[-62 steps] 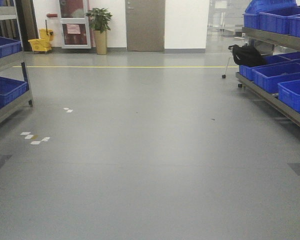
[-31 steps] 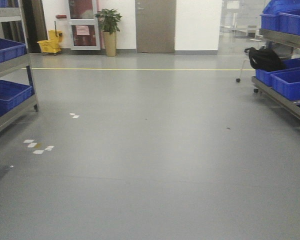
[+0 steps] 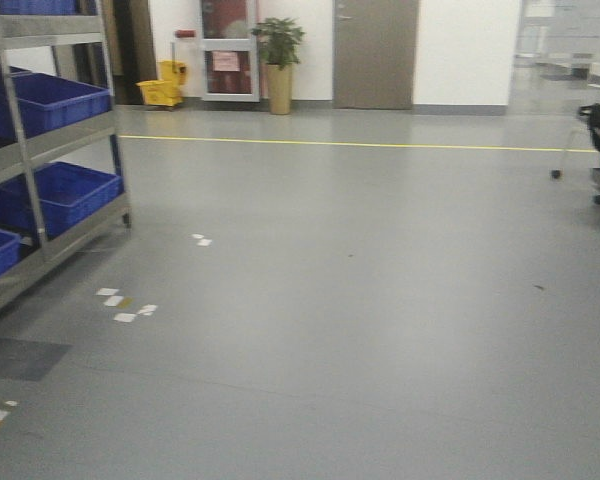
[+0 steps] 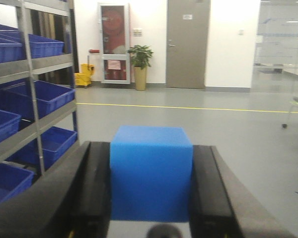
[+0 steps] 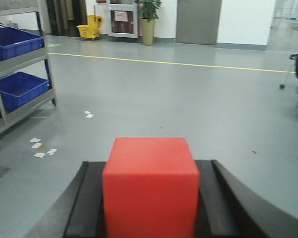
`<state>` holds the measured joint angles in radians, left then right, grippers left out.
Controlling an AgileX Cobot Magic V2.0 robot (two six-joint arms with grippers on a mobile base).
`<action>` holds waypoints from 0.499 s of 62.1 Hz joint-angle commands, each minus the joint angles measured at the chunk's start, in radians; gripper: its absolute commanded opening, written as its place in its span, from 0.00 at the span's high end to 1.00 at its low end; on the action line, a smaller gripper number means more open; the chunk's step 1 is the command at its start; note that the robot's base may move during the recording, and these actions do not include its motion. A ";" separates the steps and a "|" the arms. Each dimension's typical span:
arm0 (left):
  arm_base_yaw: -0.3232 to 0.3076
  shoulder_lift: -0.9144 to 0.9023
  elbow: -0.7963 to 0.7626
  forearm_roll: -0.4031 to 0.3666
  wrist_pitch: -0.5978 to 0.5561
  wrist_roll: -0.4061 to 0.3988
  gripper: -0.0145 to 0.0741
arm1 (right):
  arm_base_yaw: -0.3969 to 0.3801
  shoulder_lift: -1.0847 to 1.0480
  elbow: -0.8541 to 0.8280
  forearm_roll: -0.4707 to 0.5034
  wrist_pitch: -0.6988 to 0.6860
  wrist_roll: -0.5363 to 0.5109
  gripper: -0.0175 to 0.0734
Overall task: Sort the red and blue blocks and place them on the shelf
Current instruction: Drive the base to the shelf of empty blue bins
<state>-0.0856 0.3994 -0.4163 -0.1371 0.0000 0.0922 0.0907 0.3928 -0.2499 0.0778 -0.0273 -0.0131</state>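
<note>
Blue block [image 4: 151, 173] sits clamped between the black fingers [image 4: 97, 188] of the left gripper [image 4: 150, 148], while the right gripper [image 5: 150, 168] is closed on the red block [image 5: 150, 186] the same way (each cube fills the gap between its jaws). Beyond them, to the left, a metal shelf [image 3: 70, 138] carries blue bins [image 3: 55, 100]. Farther off, a yellow line [image 3: 360, 145] crosses the grey floor [image 3: 360, 300], with a potted plant [image 3: 278, 45] and a door [image 3: 375, 50] at the back.

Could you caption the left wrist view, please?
Left tool gripping a blue block, shelf of blue bins alongside.
</note>
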 commanded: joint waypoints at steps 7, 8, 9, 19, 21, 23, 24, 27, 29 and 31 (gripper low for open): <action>0.002 0.011 -0.030 -0.001 -0.077 -0.002 0.70 | -0.006 0.003 -0.029 -0.007 -0.096 0.000 0.75; 0.002 0.011 -0.030 -0.001 -0.077 -0.002 0.70 | -0.006 0.003 -0.029 -0.007 -0.096 0.000 0.75; 0.002 0.011 -0.030 -0.001 -0.077 -0.002 0.70 | -0.006 0.003 -0.029 -0.007 -0.096 0.000 0.75; 0.002 0.011 -0.030 -0.001 -0.077 -0.002 0.70 | -0.006 0.003 -0.029 -0.007 -0.096 0.000 0.75; 0.002 0.011 -0.030 -0.001 -0.077 -0.002 0.70 | -0.006 0.003 -0.029 -0.007 -0.096 0.000 0.75; 0.002 0.011 -0.030 -0.001 -0.077 -0.002 0.70 | -0.006 0.003 -0.029 -0.007 -0.096 0.000 0.75; 0.002 0.011 -0.030 -0.001 -0.077 -0.002 0.70 | -0.006 0.003 -0.029 -0.007 -0.096 0.000 0.75; 0.002 0.011 -0.030 -0.001 -0.077 -0.002 0.70 | -0.006 0.003 -0.029 -0.007 -0.096 0.000 0.75; 0.002 0.011 -0.030 -0.001 -0.077 -0.002 0.70 | -0.006 0.003 -0.029 -0.007 -0.096 0.000 0.75; 0.002 0.011 -0.030 -0.001 -0.077 -0.002 0.70 | -0.006 0.003 -0.029 -0.007 -0.096 0.000 0.75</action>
<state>-0.0856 0.3994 -0.4163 -0.1371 0.0064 0.0922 0.0907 0.3928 -0.2499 0.0778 -0.0273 -0.0131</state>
